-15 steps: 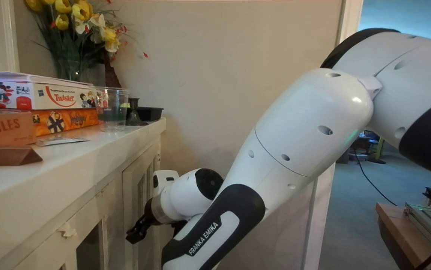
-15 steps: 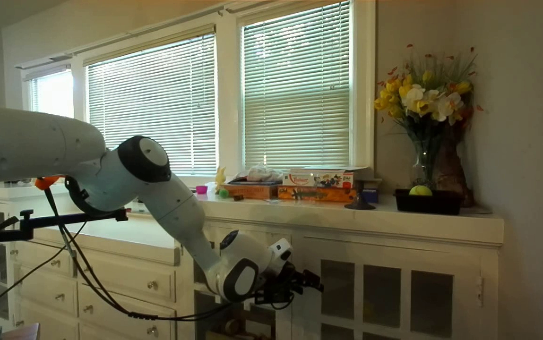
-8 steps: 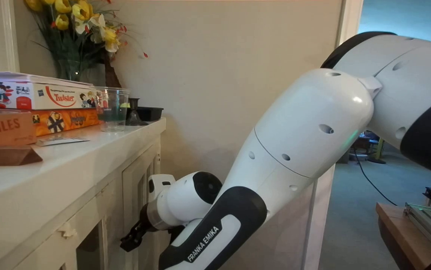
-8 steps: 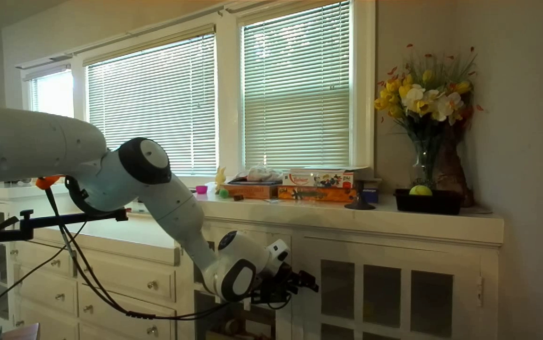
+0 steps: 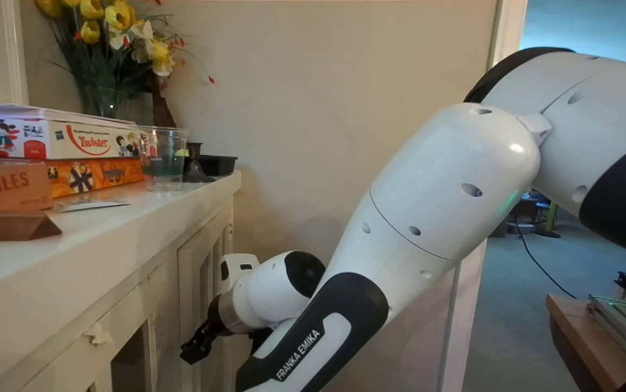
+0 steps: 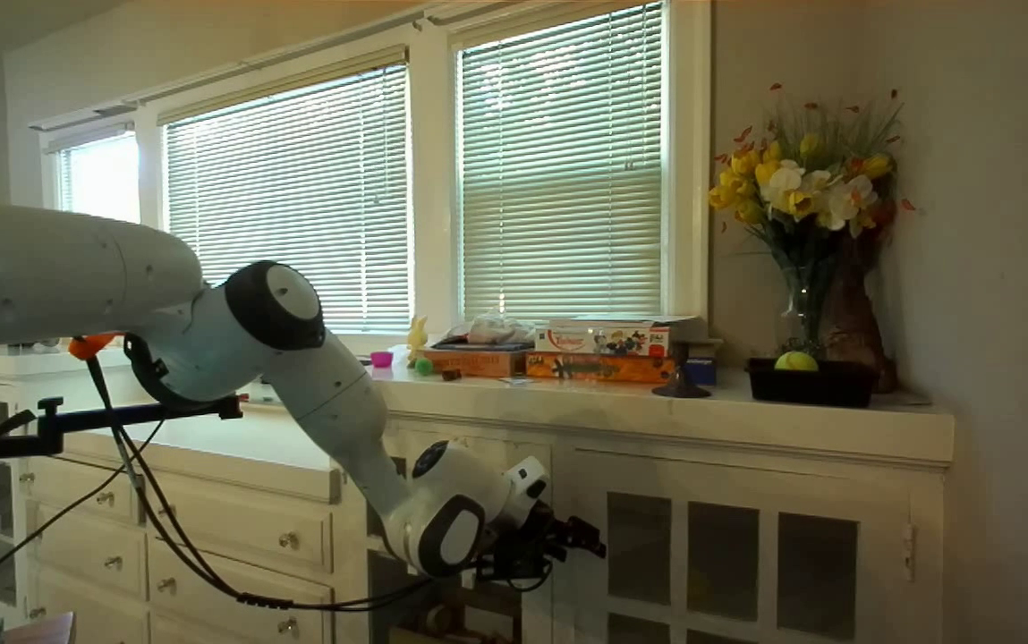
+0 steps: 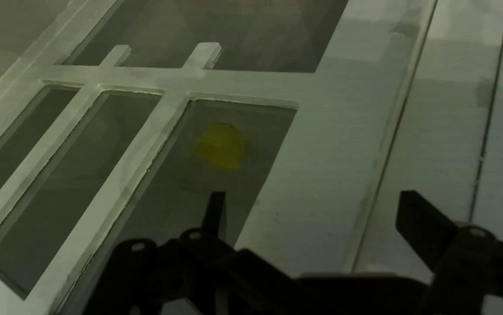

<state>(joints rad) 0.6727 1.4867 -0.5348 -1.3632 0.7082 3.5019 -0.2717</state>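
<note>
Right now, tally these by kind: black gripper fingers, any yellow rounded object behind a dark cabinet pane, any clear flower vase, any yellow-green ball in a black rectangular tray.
Black gripper fingers: 2
Yellow object behind the pane: 1
Clear flower vase: 1
Ball in the tray: 1
Total: 5

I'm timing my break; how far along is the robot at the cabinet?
Done: the gripper is near the door, jaws open. In hand: perhaps lining up; nothing sits between the jaws. Left, apparently: any grip; the door looks shut.
</note>
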